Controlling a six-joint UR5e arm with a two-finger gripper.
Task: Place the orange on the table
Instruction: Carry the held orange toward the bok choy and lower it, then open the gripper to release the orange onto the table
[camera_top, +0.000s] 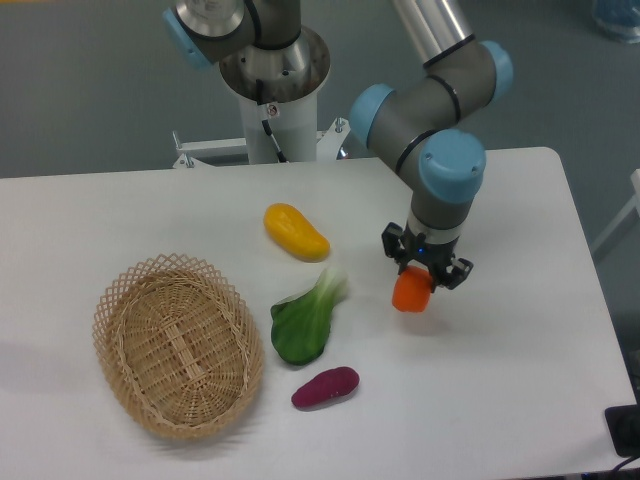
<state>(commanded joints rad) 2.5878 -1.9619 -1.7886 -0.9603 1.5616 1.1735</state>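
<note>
The orange (411, 291) is a small bright orange blocky fruit right of the table's middle. My gripper (427, 273) points straight down over it, and its fingers stand on either side of the orange's top. The orange hangs above the white table (520, 330); it does not touch. The fingers hold it.
A yellow-orange mango-like fruit (296, 232) lies left of the gripper. A green leafy vegetable (306, 320) and a purple item (325, 387) lie in front of it. An oval wicker basket (178, 343) stands at the left.
</note>
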